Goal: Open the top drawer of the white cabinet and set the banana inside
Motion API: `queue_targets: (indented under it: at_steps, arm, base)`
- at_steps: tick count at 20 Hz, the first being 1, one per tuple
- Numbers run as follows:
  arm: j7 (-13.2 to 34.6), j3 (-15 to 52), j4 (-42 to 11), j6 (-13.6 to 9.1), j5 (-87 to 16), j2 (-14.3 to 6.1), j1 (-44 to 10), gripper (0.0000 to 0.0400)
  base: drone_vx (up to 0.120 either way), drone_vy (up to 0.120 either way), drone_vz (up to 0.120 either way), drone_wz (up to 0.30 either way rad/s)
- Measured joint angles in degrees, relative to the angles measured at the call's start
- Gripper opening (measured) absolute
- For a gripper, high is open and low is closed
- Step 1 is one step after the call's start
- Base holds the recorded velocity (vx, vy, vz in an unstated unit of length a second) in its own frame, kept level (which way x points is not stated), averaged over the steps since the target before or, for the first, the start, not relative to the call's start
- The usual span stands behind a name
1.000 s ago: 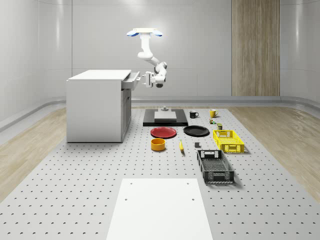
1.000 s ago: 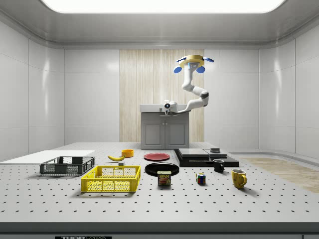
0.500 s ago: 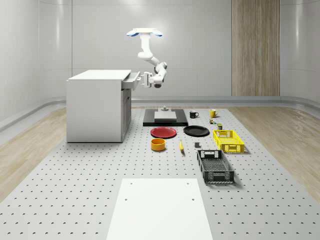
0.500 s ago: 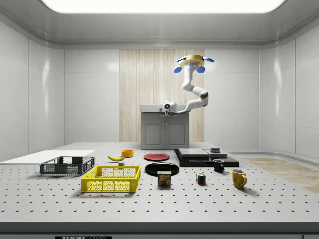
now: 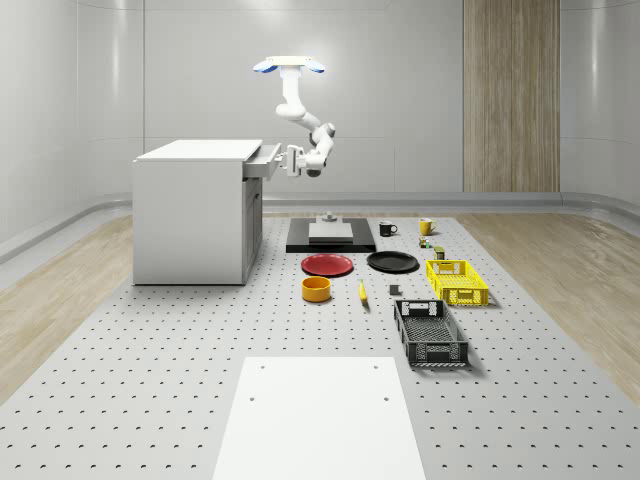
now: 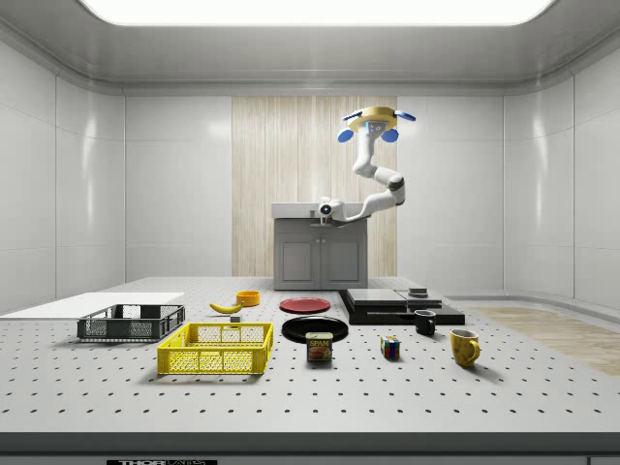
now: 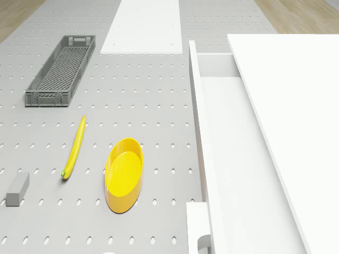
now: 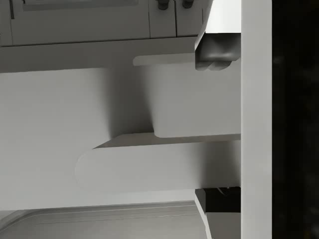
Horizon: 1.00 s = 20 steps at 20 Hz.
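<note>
The white cabinet point(image 5: 192, 210) stands at the whole-scene view's left, its top drawer point(image 5: 262, 160) pulled partly out. From the drone view I look down into the drawer's white inside point(image 7: 222, 132). The drone point(image 5: 290, 67) hovers above the floor just in front of the drawer. My gripper point(image 5: 288, 160) is at the drawer front, and it is open. In the wrist view its fingers point(image 8: 217, 50) straddle the drawer handle point(image 8: 154, 167). The banana point(image 5: 362, 291) lies on the floor beside the yellow bowl point(image 5: 317, 289), far below the gripper; the drone view has the banana point(image 7: 74, 147) too.
A red plate point(image 5: 328, 265), black plate point(image 5: 392, 262), yellow crate point(image 5: 456, 281) and grey crate point(image 5: 430, 333) lie on the perforated floor. A black platform point(image 5: 330, 236), mugs and small items sit farther back. A white mat point(image 5: 318, 415) is near the front.
The arm's elbow and wrist have shifted slightly toward the cabinet. The drawer stays out by the same amount, and the drone holds its place.
</note>
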Motion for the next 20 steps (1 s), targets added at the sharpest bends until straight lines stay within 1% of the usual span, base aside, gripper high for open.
queue_targets:
  at_steps: [1, 2, 3, 4, 5, 6, 7, 8, 9, 10, 11, 12, 14, 15, 16, 17, 19, 20]
  arm:
    - [-1.89, -0.39, -0.15, -0.2, 0.59, 0.48, -0.22, 0.0232]
    - [-0.56, -0.47, -0.03, -0.19, 0.12, 0.16, -0.02, 0.0231]
    - [-4.16, -1.08, -0.33, -0.33, 0.61, 0.73, -0.14, 0.0202]
    - [-4.14, -1.16, -0.21, -0.6, 0.78, 0.81, -0.28, 0.0189]
    - [-3.53, -1.34, -0.02, -0.86, 0.5, 0.72, -0.3, 0.0189]
    - [-3.91, -1.77, 0.07, -0.85, -0.25, 0.39, -0.03, 0.0189]
    - [-5.73, -2.4, 0.05, -1.39, 0.19, 1.01, -0.36, 0.0171]
    - [-5.25, -2.62, 0.42, -1.94, 0.13, 0.96, -0.53, 0.0156]
    - [-4.24, -2.91, 0.81, -2.45, -0.24, 0.82, -0.6, 0.016]
    - [-0.66, -2.87, 1.58, -2.85, -1.5, -0.09, -0.34, 0.0209]
    - [-1.3, -3.47, 1.93, -2.63, -3.6, -1.52, 0.58, 0.0225]
    - [-3.31, -4.73, 1.77, -2.79, -3.95, -1.41, 0.87, 0.0199]
    - [-2.36, -5.45, 2.74, -3.96, -4.2, -1.59, 0.75, 0.0162]
    - [0.05, -5.58, 3.49, -4.64, -4.84, -2.0, 0.79, 0.0193]
    - [1.49, -5.89, 4.11, -4.78, -6.25, -3.09, 1.42, 0.0213]
    - [-2.38, -7.26, 3.91, -5.12, -6.23, -2.36, 1.39, 0.0188]
    - [-1.64, -8.0, 5.09, -6.59, -6.37, -2.28, 1.15, 0.0155]
    - [-0.82, -8.38, 5.71, -7.24, -6.72, -2.42, 1.17, 0.0154]
  base:
    - [0.0, 0.0, 0.0, 0.0]
    - [0.0, 0.0, 0.0, 0.0]
    - [0.0, 0.0, 0.0, 0.0]
    - [0.0, 0.0, 0.0, 0.0]
    - [0.0, 0.0, 0.0, 0.0]
    - [0.0, 0.0, 0.0, 0.0]
    - [0.0, 0.0, 0.0, 0.0]
    - [0.0, 0.0, 0.0, 0.0]
    - [0.0, 0.0, 0.0, 0.0]
    - [0.0, 0.0, 0.0, 0.0]
    - [0.0, 0.0, 0.0, 0.0]
    - [0.0, 0.0, 0.0, 0.0]
    - [0.0, 0.0, 0.0, 0.0]
    - [0.0, 0.0, 0.0, 0.0]
    - [0.0, 0.0, 0.0, 0.0]
    - [0.0, 0.0, 0.0, 0.0]
    - [0.0, 0.0, 0.0, 0.0]
    - [0.0, 0.0, 0.0, 0.0]
